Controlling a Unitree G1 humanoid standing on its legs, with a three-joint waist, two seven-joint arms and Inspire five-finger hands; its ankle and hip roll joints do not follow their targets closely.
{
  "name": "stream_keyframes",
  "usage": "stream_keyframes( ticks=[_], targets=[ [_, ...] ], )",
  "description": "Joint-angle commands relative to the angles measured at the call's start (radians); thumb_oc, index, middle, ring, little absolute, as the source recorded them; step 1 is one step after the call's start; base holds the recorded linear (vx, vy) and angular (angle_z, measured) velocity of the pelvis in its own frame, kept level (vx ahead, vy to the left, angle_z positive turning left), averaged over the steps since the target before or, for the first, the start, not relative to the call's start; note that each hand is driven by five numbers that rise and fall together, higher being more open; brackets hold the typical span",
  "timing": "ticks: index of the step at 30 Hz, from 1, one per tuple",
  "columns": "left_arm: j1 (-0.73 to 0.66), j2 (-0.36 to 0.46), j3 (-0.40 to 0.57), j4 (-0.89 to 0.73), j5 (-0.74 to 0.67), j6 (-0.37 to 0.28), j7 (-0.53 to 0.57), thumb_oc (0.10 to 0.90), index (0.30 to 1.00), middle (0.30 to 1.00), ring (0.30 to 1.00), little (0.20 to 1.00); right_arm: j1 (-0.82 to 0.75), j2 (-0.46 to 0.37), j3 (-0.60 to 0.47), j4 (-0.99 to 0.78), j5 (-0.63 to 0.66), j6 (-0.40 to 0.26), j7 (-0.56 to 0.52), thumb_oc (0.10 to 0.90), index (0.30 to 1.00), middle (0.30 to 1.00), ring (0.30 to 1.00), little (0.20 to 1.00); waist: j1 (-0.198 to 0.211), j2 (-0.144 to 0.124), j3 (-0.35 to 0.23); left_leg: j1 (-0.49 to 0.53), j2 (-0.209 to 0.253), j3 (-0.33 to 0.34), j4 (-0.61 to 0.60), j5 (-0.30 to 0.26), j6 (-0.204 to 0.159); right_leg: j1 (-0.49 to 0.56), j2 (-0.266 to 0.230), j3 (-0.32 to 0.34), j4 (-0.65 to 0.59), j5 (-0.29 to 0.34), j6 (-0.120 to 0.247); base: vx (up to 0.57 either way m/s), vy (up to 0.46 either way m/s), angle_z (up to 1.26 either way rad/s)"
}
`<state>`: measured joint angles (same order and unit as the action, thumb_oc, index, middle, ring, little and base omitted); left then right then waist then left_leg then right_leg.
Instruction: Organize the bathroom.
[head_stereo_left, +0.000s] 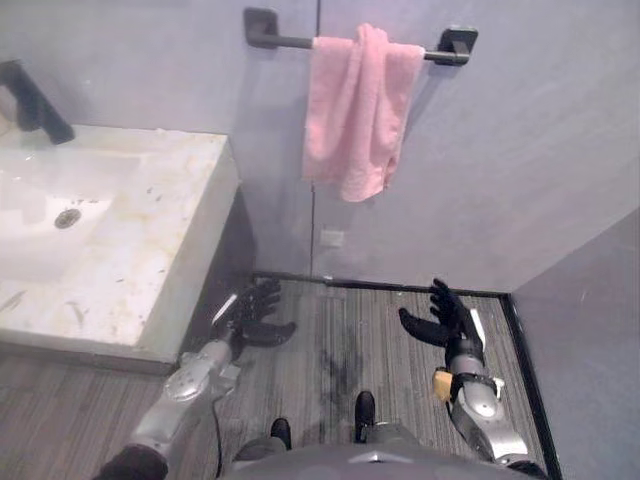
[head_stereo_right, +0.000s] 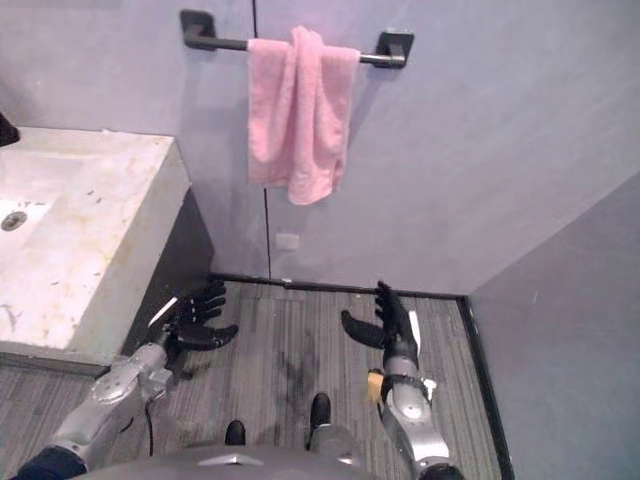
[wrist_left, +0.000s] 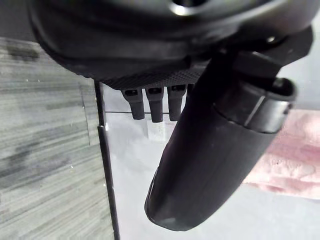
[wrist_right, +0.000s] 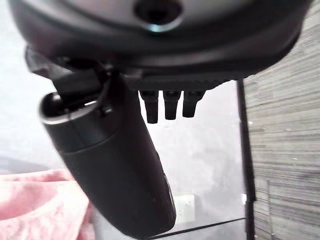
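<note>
Bathroom: pink towel (head_stereo_left: 355, 110) on wall rail (head_stereo_left: 285, 41), sink (head_stereo_left: 60, 215).

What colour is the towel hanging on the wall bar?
Pink. The towel shows best in the left eye view, draped over the dark bar.

Silver-grey jointed arms end in a dark left hand (head_stereo_left: 252, 312) and right hand (head_stereo_left: 445, 320), ribbed black palms.

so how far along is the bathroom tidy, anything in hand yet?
Looks done: the pink terry towel is draped, bunched, over the dark metal wall rail. In hand: nothing; the left hand and right hand are both open and empty, low above the grey striped floor. Left: straightening that towel perhaps, and the stained white stone washbasin may need a wipe.
</note>
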<state>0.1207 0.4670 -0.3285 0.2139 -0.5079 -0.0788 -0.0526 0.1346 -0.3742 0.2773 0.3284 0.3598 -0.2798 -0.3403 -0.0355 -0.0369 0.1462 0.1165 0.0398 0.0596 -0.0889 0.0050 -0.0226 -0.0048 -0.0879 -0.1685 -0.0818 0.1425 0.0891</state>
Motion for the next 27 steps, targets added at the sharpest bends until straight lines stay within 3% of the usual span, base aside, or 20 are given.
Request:
stream_keyframes(
  ticks=[1,4,6,8,9,11,13,15,16,17,19,25,27],
  targets=[
    [-0.117,0.004,0.017,-0.113,-0.059,-0.095,0.004,0.8,0.9,0.9,0.9,0.9,-0.107,-0.045,-0.014,-0.128,-0.06,-0.14,-0.01,0.8,0.9,0.9,0.9,0.9,-0.011,0.004,-0.061,-0.014,-0.01,0.06,0.002,-0.033,0.048,-0.013,-0.018,0.018,0.014,-0.036,0.041,0.16,-0.222,0.01],
    [-0.134,-0.006,0.021,-0.138,-0.065,-0.09,0.014,0.8,0.9,0.9,0.9,0.9,-0.131,-0.062,-0.02,-0.159,-0.05,-0.128,-0.013,0.8,0.9,0.9,0.9,0.9,-0.013,0.0,-0.076,0.001,0.018,0.049,0.002,-0.029,0.028,0.018,0.008,0.043,0.003,-0.062,0.018,0.16,-0.22,-0.01],
    [-0.174,-0.022,0.015,-0.151,-0.058,-0.112,0.089,0.8,0.9,0.9,0.9,0.9,-0.176,-0.07,-0.016,-0.159,-0.037,-0.132,-0.001,0.8,0.9,0.9,0.9,0.9,-0.013,-0.009,-0.072,0.005,0.035,0.048,0.073,-0.031,0.01,0.023,0.022,0.065,0.016,-0.076,-0.006,0.19,-0.301,0.0],
    [-0.205,-0.035,0.024,-0.147,-0.04,-0.135,0.132,0.8,0.9,0.9,0.9,0.9,-0.199,-0.078,-0.009,-0.169,-0.056,-0.13,-0.009,0.8,0.9,0.9,0.9,0.9,-0.01,-0.022,-0.057,-0.058,0.052,0.06,0.275,0.002,-0.007,0.032,0.027,0.068,0.028,-0.086,-0.035,0.1,-0.263,-0.05],
    [-0.232,-0.042,0.035,-0.148,-0.007,-0.158,0.172,0.8,0.9,0.9,0.9,0.9,-0.209,-0.084,-0.005,-0.181,-0.071,-0.137,-0.026,0.8,0.9,0.9,0.9,0.9,-0.007,-0.036,-0.036,-0.14,0.077,0.068,0.478,0.04,-0.018,0.039,0.029,0.058,0.038,-0.086,-0.061,0.09,-0.268,-0.02],
    [-0.251,-0.057,0.055,-0.144,0.012,-0.175,0.183,0.8,0.9,0.9,0.9,0.9,-0.211,-0.09,-0.009,-0.195,-0.08,-0.146,-0.033,0.8,0.9,0.9,0.9,0.9,0.007,-0.046,-0.012,-0.231,0.043,0.032,0.567,0.031,-0.006,0.055,0.033,0.064,0.051,-0.092,-0.077,0.12,-0.167,0.14],
    [-0.255,-0.065,0.063,-0.137,0.051,-0.209,0.196,0.8,0.9,0.9,0.9,0.9,-0.215,-0.087,-0.014,-0.188,-0.086,-0.162,-0.028,0.8,0.9,0.9,0.9,0.9,0.015,-0.043,0.0,-0.257,0.008,0.021,0.532,0.01,0.004,0.069,0.038,0.069,0.057,-0.101,-0.074,0.2,-0.009,0.15],
    [-0.23,-0.057,0.082,-0.193,0.108,-0.247,0.222,0.8,0.9,0.9,0.9,0.9,-0.223,-0.086,-0.027,-0.209,-0.086,-0.162,-0.019,0.8,0.9,0.9,0.9,0.9,0.037,-0.017,0.001,-0.229,-0.05,0.036,0.257,0.022,0.012,0.101,0.065,0.071,0.038,-0.116,-0.059,0.35,0.044,-0.07],
    [-0.228,-0.056,0.082,-0.2,0.113,-0.247,0.225,0.8,0.9,0.9,0.9,0.9,-0.223,-0.086,-0.027,-0.212,-0.087,-0.16,-0.022,0.8,0.9,0.9,0.9,0.9,0.04,-0.016,0.001,-0.225,-0.053,0.037,0.231,0.029,0.012,0.106,0.068,0.07,0.036,-0.117,-0.059,0.33,0.042,-0.04],
    [-0.221,-0.05,0.08,-0.227,0.134,-0.253,0.235,0.8,0.9,0.9,0.9,0.9,-0.218,-0.087,-0.027,-0.229,-0.101,-0.16,-0.032,0.8,0.9,0.9,0.9,0.9,0.049,-0.004,-0.003,-0.227,-0.064,0.036,0.121,0.07,0.006,0.121,0.085,0.064,0.029,-0.126,-0.059,0.26,0.026,0.04],
    [-0.208,-0.045,0.08,-0.255,0.176,-0.275,0.256,0.8,0.9,0.9,0.9,0.9,-0.207,-0.093,-0.028,-0.246,-0.099,-0.164,-0.031,0.8,0.9,0.9,0.9,0.9,0.067,0.0,-0.009,-0.249,-0.081,0.001,0.048,0.123,-0.005,0.142,0.104,0.071,0.028,-0.145,-0.062,0.36,0.037,0.07],
    [-0.211,-0.024,0.087,-0.279,0.222,-0.271,0.299,0.8,0.9,0.9,0.9,0.9,-0.226,-0.08,-0.012,-0.243,-0.09,-0.15,-0.028,0.8,0.9,0.9,0.9,0.9,0.093,-0.008,-0.054,-0.18,-0.095,-0.054,0.02,0.074,0.034,0.146,0.059,0.034,0.1,-0.197,-0.033,0.26,0.065,-0.53],
    [-0.228,-0.009,0.096,-0.291,0.253,-0.274,0.364,0.8,0.9,0.9,0.9,0.9,-0.224,-0.063,-0.003,-0.245,-0.112,-0.15,-0.031,0.8,0.9,0.9,0.9,0.9,0.091,-0.001,-0.061,-0.148,-0.094,-0.06,0.015,0.066,0.056,0.103,0.033,0.007,0.233,-0.19,-0.007,0.2,0.086,-0.4]
  ],
)
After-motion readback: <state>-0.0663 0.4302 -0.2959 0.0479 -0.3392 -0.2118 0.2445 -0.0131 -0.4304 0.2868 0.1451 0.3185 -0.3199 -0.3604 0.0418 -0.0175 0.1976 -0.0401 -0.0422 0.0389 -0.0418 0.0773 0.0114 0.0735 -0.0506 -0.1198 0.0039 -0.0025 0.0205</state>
